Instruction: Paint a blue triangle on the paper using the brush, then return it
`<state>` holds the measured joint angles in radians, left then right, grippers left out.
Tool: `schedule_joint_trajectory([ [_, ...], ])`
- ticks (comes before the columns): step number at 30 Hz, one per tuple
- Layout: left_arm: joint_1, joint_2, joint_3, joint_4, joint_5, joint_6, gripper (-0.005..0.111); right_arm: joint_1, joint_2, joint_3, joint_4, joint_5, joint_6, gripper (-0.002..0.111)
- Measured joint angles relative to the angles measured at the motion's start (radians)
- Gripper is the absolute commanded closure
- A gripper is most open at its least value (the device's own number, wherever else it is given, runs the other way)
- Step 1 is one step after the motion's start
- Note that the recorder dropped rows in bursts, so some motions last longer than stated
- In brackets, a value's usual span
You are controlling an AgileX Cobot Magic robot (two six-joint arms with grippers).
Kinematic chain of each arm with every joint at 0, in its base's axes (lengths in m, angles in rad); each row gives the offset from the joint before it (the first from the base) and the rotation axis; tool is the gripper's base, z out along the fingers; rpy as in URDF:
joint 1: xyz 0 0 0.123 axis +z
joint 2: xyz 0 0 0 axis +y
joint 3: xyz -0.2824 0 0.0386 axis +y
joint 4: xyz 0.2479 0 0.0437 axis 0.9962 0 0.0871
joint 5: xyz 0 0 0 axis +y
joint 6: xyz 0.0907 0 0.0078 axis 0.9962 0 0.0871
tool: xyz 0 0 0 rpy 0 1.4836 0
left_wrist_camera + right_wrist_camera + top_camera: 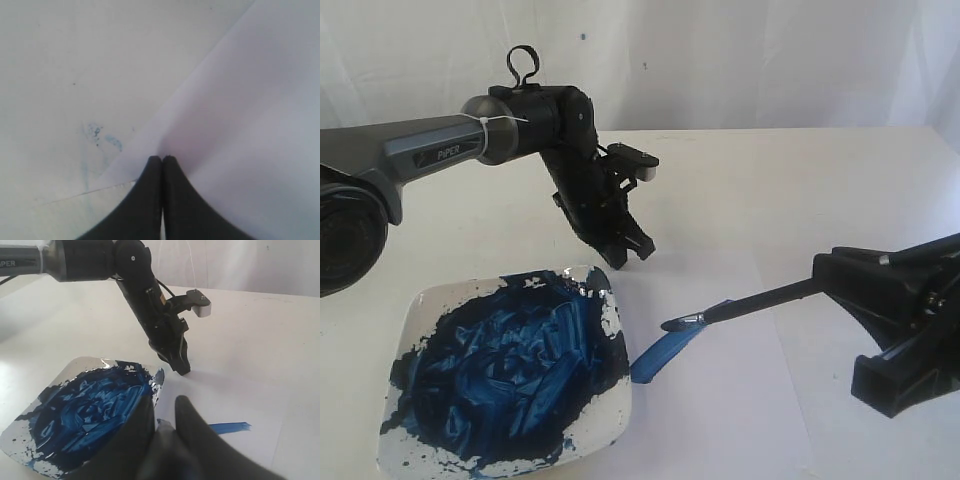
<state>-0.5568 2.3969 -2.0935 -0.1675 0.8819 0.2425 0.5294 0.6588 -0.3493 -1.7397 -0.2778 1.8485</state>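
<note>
- One square plate [418,305], smeared nearly all over with dark blue paint, is sitting nearest the exterior camera at the lower left, with the paper [750,410] lying just beside its right edge.
- Just right of the plate, the blue triangle [665,352] is showing as a single thick slanted stroke on the sheet. I judge that the painting step is in hand, with the first side being drawn and two sides not yet begun.
- The brush [760,300] is slanting low over the paper, its bristles sitting at the upper part of that stroke. Whether they are touching is hard to tell.
- The right gripper [828,280] is clenching the black handle at the right of the scene, and its wrist view shows both fingers pressing together around the shaft.
- By my reckoning, the next move is calling for carrying the first side farther up and to the right under light, steady pressure, perhaps with a dip into the plate if the bristles are running dry.
- Farther back, the left gripper [630,255] is pointing downward, jaws clenched on nothing. Its tips are resting by the paper's edge and seemingly pinning the sheet.
- Beyond it, the cream table [800,180] is running off to a pale backdrop.
</note>
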Motion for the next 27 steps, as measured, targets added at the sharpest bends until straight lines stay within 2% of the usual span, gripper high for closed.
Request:
schedule_joint_trajectory([
  [27, 0.0, 0.0, 0.0, 0.0, 0.0, 0.0, 0.107, 0.0, 0.0, 0.002, 0.0, 0.113, 0.009, 0.108],
])
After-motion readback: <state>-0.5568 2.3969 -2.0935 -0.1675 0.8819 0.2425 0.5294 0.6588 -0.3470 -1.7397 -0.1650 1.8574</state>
